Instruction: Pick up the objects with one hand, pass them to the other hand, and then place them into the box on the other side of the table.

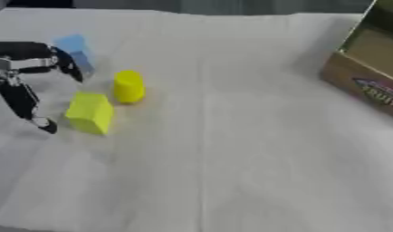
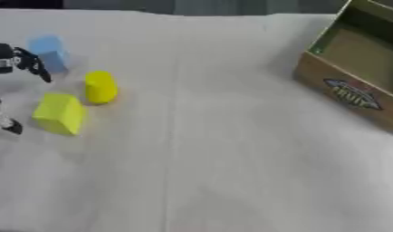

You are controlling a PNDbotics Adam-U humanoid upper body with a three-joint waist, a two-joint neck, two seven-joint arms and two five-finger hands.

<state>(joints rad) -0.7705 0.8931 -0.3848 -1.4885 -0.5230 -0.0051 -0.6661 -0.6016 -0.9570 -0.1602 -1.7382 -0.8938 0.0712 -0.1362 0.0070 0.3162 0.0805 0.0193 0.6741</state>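
Observation:
Three blocks lie at the table's left: a light blue block (image 1: 74, 52) at the back, a yellow cylinder (image 1: 128, 86) standing upright, and a yellow-green cube (image 1: 90, 112) nearest me. My left hand (image 1: 29, 77) comes in from the left edge, open, with one finger reaching toward the blue block and another hanging down just left of the cube; it holds nothing. The open cardboard box (image 2: 354, 68) stands at the far right. My right hand shows in neither view.
A white cloth (image 1: 231, 149) covers the table, with wide free room between the blocks and the box. The table's far edge runs along the top of the views.

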